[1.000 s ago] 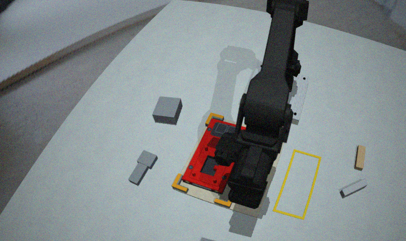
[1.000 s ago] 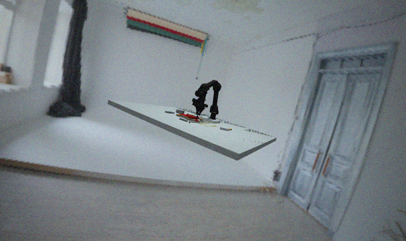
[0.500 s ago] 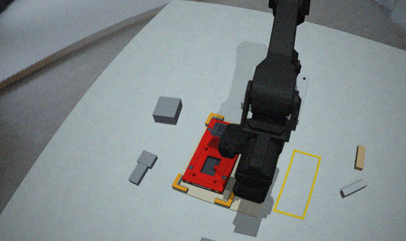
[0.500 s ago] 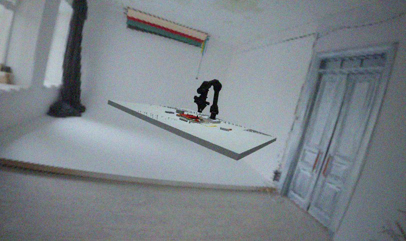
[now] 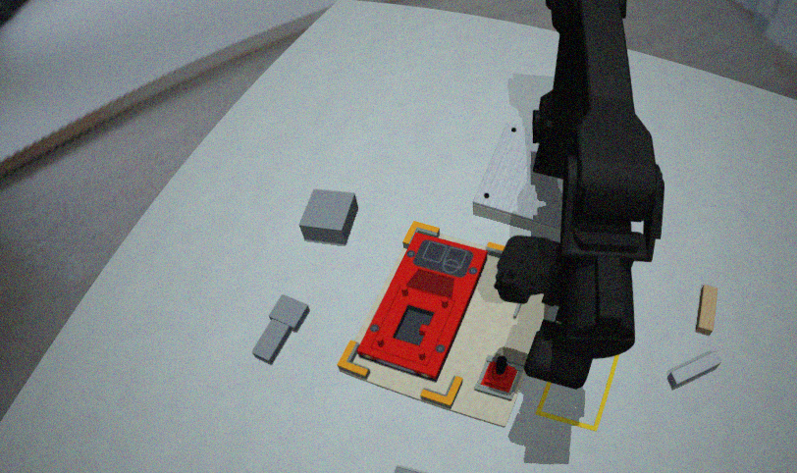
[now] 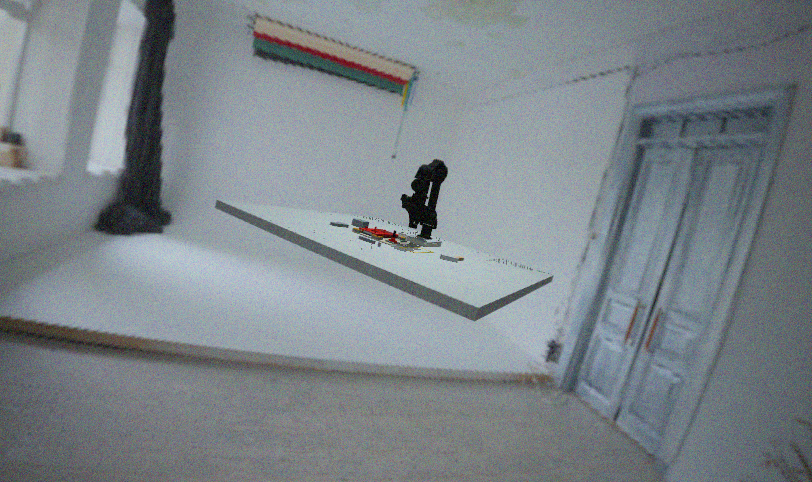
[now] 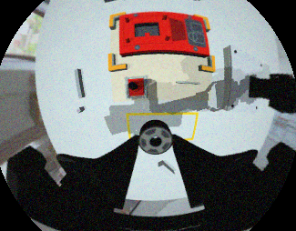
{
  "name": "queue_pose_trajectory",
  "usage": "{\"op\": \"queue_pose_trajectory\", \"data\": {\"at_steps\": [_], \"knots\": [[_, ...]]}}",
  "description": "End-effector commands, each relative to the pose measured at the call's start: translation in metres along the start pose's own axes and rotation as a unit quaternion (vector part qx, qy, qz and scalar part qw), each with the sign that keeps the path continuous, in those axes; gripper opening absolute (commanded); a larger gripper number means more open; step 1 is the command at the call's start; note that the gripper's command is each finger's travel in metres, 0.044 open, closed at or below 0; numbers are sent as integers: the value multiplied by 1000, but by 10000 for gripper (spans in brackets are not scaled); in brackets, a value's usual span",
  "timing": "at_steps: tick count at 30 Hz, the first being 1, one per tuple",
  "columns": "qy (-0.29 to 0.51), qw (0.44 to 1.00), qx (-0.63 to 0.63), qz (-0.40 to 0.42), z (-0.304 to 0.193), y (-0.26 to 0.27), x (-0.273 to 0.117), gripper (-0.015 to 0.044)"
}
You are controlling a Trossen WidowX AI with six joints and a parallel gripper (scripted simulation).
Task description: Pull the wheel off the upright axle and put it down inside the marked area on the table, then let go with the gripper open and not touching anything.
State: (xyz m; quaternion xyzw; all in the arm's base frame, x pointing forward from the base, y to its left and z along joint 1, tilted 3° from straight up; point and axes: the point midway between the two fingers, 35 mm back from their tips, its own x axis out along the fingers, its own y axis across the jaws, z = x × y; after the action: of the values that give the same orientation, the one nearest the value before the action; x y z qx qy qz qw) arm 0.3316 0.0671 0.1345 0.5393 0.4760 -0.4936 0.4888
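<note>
Overhead, arm (image 5: pixel 593 168) bent downward, fingers clamping wheel (image 7: pixel 155 140)

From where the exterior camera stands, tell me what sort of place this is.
Probably a bare room in an older building, used as a robot workspace: tall white panelled double doors, pale walls, a striped hanging, and one white table carrying a black arm and small parts.

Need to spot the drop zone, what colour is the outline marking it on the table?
Yellow outline, clearest in the top view.
</note>
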Motion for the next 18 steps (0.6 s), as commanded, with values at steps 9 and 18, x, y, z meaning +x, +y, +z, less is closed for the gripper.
{"op": "queue_pose_trajectory", "data": {"at_steps": [9, 18], "knots": [[0, 1000, 3, 7, -37, -28, -4, 0], [0, 1000, 3, 7, -39, -29, 9, 0]]}}
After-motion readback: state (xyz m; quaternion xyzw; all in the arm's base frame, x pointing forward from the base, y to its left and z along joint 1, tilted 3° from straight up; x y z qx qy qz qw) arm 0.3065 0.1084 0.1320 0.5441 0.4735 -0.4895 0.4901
